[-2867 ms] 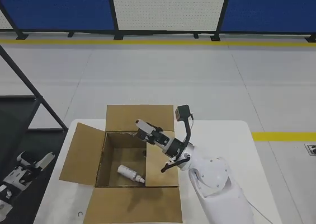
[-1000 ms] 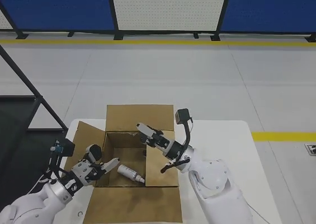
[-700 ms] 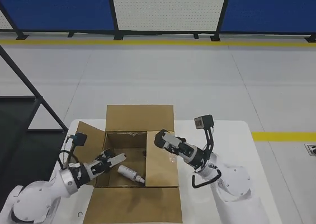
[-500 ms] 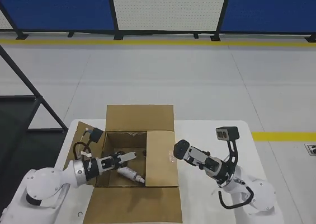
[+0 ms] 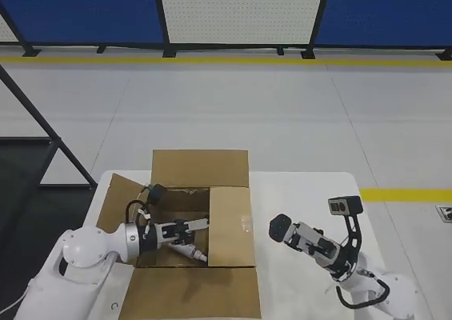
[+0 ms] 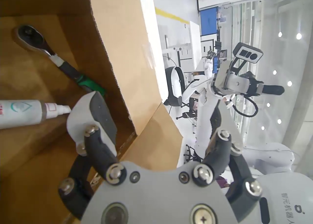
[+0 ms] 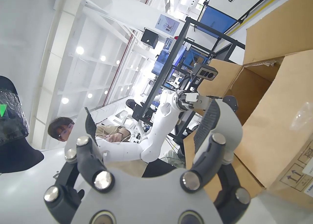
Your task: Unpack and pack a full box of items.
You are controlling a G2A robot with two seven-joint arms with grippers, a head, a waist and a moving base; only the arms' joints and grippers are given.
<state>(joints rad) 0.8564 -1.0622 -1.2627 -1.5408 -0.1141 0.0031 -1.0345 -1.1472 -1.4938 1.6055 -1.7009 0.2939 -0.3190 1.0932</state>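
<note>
Open brown cardboard box (image 5: 230,232) holds a white plastic bottle (image 6: 22,112) and green-handled ratchet wrench (image 6: 49,51); left gripper (image 6: 151,122) inside, right gripper (image 7: 151,110) beside, both spread wide.

Bright, even light; ceiling lamps (image 7: 79,50) flare, wrist-view edges bend, box (image 5: 200,168) interior lies shaded.

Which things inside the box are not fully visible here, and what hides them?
White plastic bottle: base cut off by the left wrist view's edge.
Steel ratchet wrench with green handle: handle end hidden behind a finger of the left claw.
Brown cardboard box: in the top view the same claw covers part of its floor.
</note>
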